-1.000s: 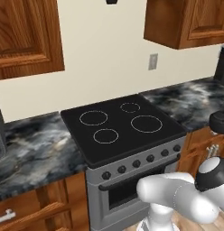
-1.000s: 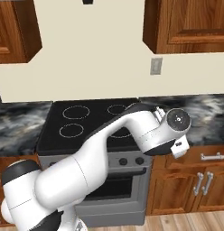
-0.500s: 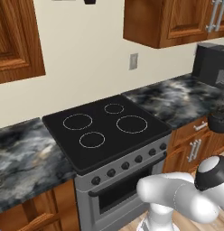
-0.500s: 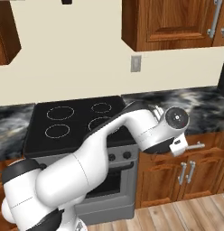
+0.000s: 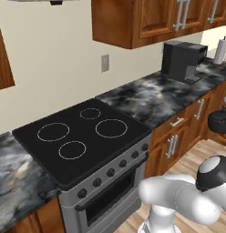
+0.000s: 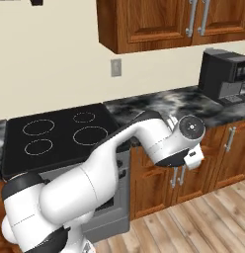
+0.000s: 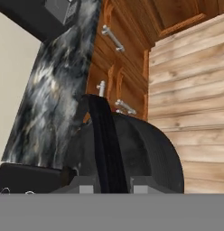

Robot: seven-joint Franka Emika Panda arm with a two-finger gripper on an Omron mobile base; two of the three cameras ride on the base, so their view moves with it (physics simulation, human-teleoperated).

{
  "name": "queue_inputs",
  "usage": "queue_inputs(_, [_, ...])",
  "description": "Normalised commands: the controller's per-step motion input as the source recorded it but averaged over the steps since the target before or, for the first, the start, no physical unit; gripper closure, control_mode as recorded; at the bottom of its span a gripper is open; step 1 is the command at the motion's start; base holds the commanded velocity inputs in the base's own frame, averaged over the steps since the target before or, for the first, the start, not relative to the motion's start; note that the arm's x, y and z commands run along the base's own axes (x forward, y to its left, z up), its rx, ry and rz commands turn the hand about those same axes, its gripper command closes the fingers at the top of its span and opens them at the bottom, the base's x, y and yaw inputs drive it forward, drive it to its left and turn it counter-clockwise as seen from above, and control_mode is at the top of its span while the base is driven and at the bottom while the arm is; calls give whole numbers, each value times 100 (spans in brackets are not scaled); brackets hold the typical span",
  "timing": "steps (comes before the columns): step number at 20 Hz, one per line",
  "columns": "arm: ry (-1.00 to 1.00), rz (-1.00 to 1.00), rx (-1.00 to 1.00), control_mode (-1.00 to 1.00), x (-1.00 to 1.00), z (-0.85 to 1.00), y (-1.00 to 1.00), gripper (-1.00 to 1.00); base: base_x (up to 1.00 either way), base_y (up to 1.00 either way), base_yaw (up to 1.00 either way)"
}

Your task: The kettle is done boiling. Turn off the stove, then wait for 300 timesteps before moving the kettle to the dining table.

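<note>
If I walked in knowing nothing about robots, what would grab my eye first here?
Probably the big white arm sweeping across in front of the stove, whose black glass top with four white rings stands bare. Next, the dark round kettle, held by its handle in the shut gripper and hanging over the wood floor beside the cabinets. A black coffee machine stands on the marbled counter to the right.

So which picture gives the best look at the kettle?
The hand view: the kettle sits close up, its black handle running between the gripper fingertips. The left base view catches only part of it at the right edge.
</note>
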Motion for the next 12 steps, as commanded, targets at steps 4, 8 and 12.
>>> queue_inputs(4, [0, 0, 0, 100, 0, 0, 0, 100, 0, -33, -36])
queue_inputs(8, [0, 0, 0, 100, 0, 0, 0, 100, 0, -32, -36])
queue_inputs(12, [0, 0, 0, 100, 0, 0, 0, 100, 0, -27, -37])
